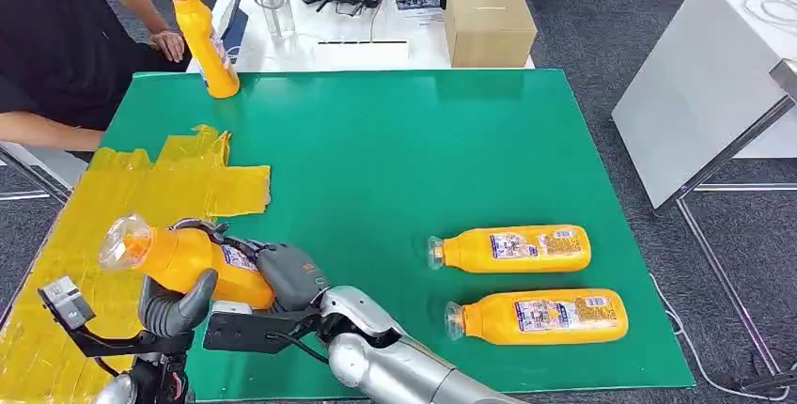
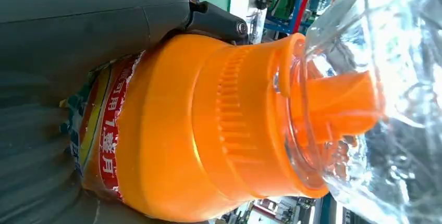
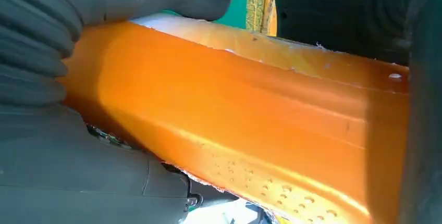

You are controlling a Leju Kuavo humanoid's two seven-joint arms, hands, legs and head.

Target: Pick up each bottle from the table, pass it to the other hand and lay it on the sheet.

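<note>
Orange bottle [image 1: 179, 258] tilted over yellow sheet [image 1: 113, 225]; two bottles [image 1: 512, 249] lying on green mat

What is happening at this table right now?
The robot holds one orange bottle between both hands, left hand and right hand, above the near edge of the yellow sheet: a handover, it seems. Two more bottles lie on the green mat. A person's hand rests by an upright bottle at the far edge.

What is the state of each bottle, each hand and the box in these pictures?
Held bottle: lifted, tilted, gripped by both hands.
Left hand: fingers around the bottle.
Right hand: grips the bottle.
Two bottles: lying on the mat.
Far bottle: upright.
Cardboard box: closed.
</note>
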